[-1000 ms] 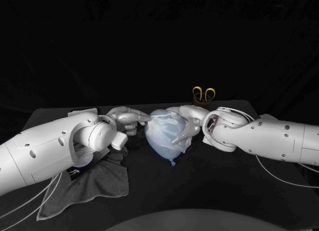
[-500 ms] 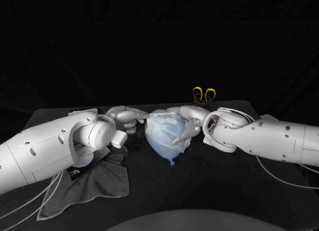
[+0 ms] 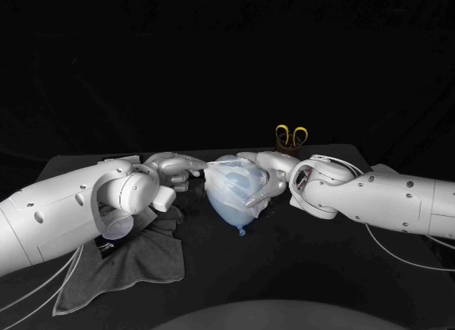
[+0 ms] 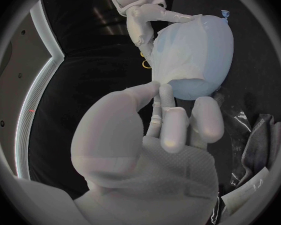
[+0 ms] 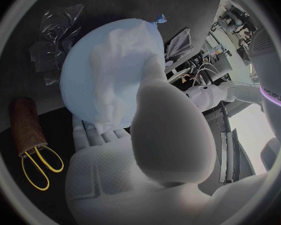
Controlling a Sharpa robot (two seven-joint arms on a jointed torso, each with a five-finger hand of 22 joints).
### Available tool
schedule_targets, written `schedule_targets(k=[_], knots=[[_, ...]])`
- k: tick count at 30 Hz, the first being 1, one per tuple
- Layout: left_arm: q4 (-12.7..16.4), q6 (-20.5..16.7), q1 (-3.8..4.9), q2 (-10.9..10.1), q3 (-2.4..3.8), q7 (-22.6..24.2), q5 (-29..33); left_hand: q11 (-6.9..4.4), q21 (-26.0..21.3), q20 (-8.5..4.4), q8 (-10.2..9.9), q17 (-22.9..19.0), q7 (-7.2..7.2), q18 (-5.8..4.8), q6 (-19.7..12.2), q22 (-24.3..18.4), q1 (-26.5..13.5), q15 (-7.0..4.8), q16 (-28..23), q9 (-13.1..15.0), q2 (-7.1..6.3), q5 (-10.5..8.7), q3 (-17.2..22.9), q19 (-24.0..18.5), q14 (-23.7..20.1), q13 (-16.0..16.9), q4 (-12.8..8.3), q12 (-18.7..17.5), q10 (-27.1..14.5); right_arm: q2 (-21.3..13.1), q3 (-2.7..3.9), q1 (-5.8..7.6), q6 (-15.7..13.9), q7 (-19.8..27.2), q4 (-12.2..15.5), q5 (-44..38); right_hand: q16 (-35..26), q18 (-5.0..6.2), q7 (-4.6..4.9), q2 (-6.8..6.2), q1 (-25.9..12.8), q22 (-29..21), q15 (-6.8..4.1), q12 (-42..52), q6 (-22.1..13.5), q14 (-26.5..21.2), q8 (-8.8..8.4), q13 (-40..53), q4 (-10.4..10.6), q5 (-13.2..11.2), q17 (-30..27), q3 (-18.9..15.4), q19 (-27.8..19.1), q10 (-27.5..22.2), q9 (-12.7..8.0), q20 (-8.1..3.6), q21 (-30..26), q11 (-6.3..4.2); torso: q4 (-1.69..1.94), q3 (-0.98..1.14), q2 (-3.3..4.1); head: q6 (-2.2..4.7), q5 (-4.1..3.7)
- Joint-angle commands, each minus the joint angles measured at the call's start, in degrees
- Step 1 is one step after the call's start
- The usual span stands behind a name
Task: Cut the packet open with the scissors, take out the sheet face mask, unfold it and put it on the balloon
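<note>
A pale blue balloon (image 3: 232, 199) (image 4: 197, 55) (image 5: 97, 80) is upright over the table's middle with its knot pointing down. A white sheet mask (image 3: 243, 180) (image 5: 125, 70) lies draped over its upper part. My right hand (image 3: 274, 173) (image 5: 159, 135) holds the balloon from the right, thumb across its front. From the left, my left hand (image 3: 175, 170) (image 4: 159, 130) pinches the mask's edge (image 4: 160, 80) between thumb and fingertip. The yellow-handled scissors (image 3: 290, 133) (image 5: 37, 165) stand in a brown holder (image 3: 286, 148) behind the right hand. The crumpled clear packet (image 5: 53, 32) lies on the table.
A grey cloth (image 3: 138, 251) spreads over the table's left front, under my left arm. The black table's far edge (image 3: 89, 157) runs just behind the hands. Bare tabletop (image 3: 287, 268) lies in front of the balloon.
My left hand has drawn back a little to the left from the balloon, keeping hold of the mask's edge. The balloon has shifted slightly to the left. My right hand has hardly moved.
</note>
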Motion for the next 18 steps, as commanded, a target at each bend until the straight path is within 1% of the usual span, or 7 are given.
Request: schedule_targets(k=[1,3,7,10,15,16,18], knots=[[0.26,1.23,0.22,-0.36,0.14,-0.83,-0.35,-0.3,-0.24,-0.12,0.35,0.05,-0.16,0.56,-0.16,0.0,0.15,-0.05,0.36,2.32,-0.48,0.19,-0.1,-0.07,0.35,-0.09,-0.4,-0.02,0.21,-0.13,-0.58,-0.69,0.91,0.07,-0.1,0.68,-0.36,0.32,8.28,-0.35,0.12,0.01,-0.06,0.13,-0.53,-0.47,-0.34,0.08,0.03,0.35,-0.1,-0.7,0.65,-0.13,-0.07,0.03,0.29,0.17,-0.01,-0.01,0.03,0.17,0.1],[0.42,1.6,0.22,-0.44,0.13,-1.07,-0.52,-0.3,-0.28,-0.12,0.39,-0.01,-0.16,0.58,-0.15,-0.08,0.14,-0.05,0.35,2.34,-0.56,0.19,-0.12,-0.13,0.34,-0.09,-0.46,-0.02,0.2,-0.22,-0.58,-0.69,-0.68,1.39,-0.04,2.23,-0.55,0.29,8.31,-0.49,-0.18,0.01,-0.01,0.1,-0.9,-1.09,-0.45,0.08,0.04,0.24,-0.28,-1.45,0.73,-0.25,-0.23,0.03,0.31,0.18,-0.02,-0.01,0.0,0.24,0.13],[0.59,2.18,0.22,-0.46,0.11,-1.43,-0.84,-0.29,-0.27,-0.13,0.43,-0.04,-0.17,0.57,-0.14,-0.05,0.11,-0.05,0.35,2.37,-0.66,0.19,-0.17,-0.11,0.33,-0.09,-0.52,-0.01,0.19,-0.66,-0.58,-0.69,-5.11,6.17,0.62,7.41,-0.71,0.22,8.28,-0.54,-0.85,-0.02,0.04,0.15,-1.3,-1.53,-0.56,0.1,0.05,0.08,-0.42,-3.07,0.8,-0.24,-0.39,0.02,0.33,0.21,-0.05,0.02,0.01,0.45,0.16],[0.65,2.45,0.21,-0.41,0.1,-1.57,-1.02,-0.29,-0.27,-0.13,0.43,-0.04,-0.17,0.57,-0.14,-0.05,0.11,-0.05,0.35,2.37,-0.66,0.19,-0.17,-0.11,0.33,-0.09,-0.52,-0.01,0.19,-1.27,-0.57,-0.69,-7.88,10.03,1.58,11.91,-1.09,0.08,7.71,-0.76,-1.9,-0.28,0.18,-0.04,-1.9,-2.74,-0.75,0.02,0.08,0.06,-0.76,-4.4,0.39,-0.91,-0.63,0.03,0.2,0.34,-0.1,0.04,0.01,0.59,0.21],[0.66,2.58,0.21,-0.34,0.08,-1.63,-1.14,-0.27,-0.27,-0.13,0.49,0.22,-0.17,0.56,-0.15,-0.04,0.03,-0.04,0.37,2.41,-0.85,0.18,-0.27,-0.1,0.37,-0.09,-0.6,-0.01,0.14,-2.4,-0.55,-0.63,-9.59,13.93,3.2,17.64,-1.64,-0.19,6.14,-0.9,-3.56,-0.88,0.39,-0.59,-4.33,-4.4,-1.5,-0.14,0.09,0.01,-1.22,-6.23,-0.69,-2.61,-1.67,0.03,-0.15,0.46,-0.14,0.06,0.02,0.75,0.19],[0.66,2.58,0.21,-0.33,0.08,-1.63,-1.15,-0.26,-0.27,-0.13,0.5,0.26,-0.17,0.56,-0.15,-0.04,0.0,-0.04,0.37,2.41,-0.87,0.18,-0.3,-0.1,0.37,-0.08,-0.6,0.0,0.14,-2.64,-0.54,-0.6,-9.72,14.45,3.51,18.53,-1.92,-0.31,5.55,-1.0,-4.41,-1.23,0.48,-0.87,-5.09,-5.35,-1.75,-0.21,0.09,-0.08,-1.48,-6.55,-1.37,-3.42,-1.98,0.04,-0.37,0.49,-0.14,0.06,0.03,0.84,0.17],[0.66,2.58,0.21,-0.32,0.08,-1.6,-1.17,-0.26,-0.28,-0.14,0.5,0.23,-0.17,0.57,-0.15,-0.06,-0.04,-0.04,0.37,2.42,-0.9,0.18,-0.33,-0.12,0.37,-0.08,-0.6,0.0,0.14,-3.35,-0.49,-0.51,-9.93,15.62,4.3,20.69,-2.29,-0.46,5.16,-1.06,-5.04,-1.84,0.61,-1.21,-5.94,-6.66,-1.99,-0.3,0.01,-0.07,-1.83,-6.6,-2.57,-4.48,-2.35,0.06,-0.72,0.51,-0.14,0.05,0.05,0.88,0.17]])
